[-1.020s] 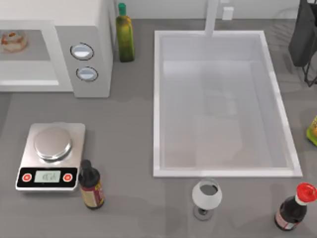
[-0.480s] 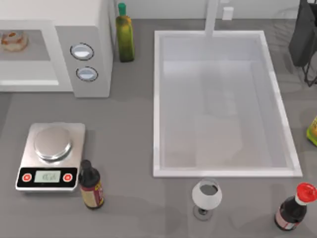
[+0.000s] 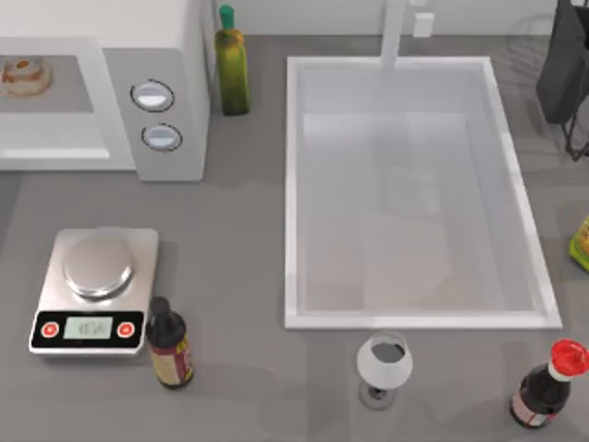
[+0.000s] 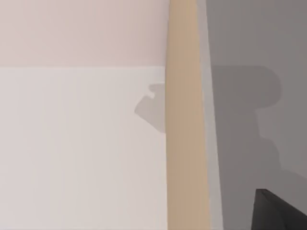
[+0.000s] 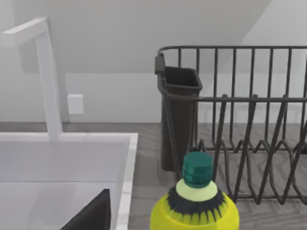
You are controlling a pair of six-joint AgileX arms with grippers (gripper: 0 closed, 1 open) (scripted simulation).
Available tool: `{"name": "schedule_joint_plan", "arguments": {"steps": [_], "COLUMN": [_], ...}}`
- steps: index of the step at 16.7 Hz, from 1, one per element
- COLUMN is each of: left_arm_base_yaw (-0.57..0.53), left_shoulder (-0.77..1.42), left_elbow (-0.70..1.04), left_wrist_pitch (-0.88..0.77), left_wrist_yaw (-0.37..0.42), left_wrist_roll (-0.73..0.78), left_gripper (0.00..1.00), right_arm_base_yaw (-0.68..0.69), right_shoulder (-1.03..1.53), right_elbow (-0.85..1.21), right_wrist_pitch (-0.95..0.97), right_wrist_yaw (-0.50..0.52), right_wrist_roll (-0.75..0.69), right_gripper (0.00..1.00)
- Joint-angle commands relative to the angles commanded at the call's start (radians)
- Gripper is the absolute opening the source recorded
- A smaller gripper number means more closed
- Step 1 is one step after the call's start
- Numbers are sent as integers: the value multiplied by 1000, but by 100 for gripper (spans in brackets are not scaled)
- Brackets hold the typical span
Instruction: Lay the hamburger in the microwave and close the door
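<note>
One job left: shutting the door, by my judgement.
Hamburger (image 3: 20,76): lies inside the microwave (image 3: 156,55), at the tabletop's far left.
Door: I cannot make it out.
Nearer arm: left, judged by side.
Hands: state cannot be told.

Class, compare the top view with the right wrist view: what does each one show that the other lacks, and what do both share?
Top view alone: the microwave with the hamburger inside, a steel kitchen scale, an olive oil bottle, a wine glass and two dark sauce bottles.

Right wrist view alone: the dish rack's wires and dark cutlery holder seen side-on.

Both: the white sink, its faucet and the yellow green-capped bottle.
</note>
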Motion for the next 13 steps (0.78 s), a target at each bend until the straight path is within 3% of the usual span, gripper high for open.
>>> {"name": "schedule_joint_plan", "arguments": {"steps": [13], "left_arm_base_yaw": [-177], "left_shoulder": [-312], "left_elbow": [-380], "left_wrist_pitch": [183], "left_wrist_yaw": [-88], "left_wrist_roll": [-195], "left_gripper": [0], "right_arm_base_yaw": [0], "right_shoulder": [0], "right_elbow": [0], "right_wrist_pitch": [0], "right_wrist_yaw": [0], "right_wrist_roll": [0], "right_gripper": [100]}}
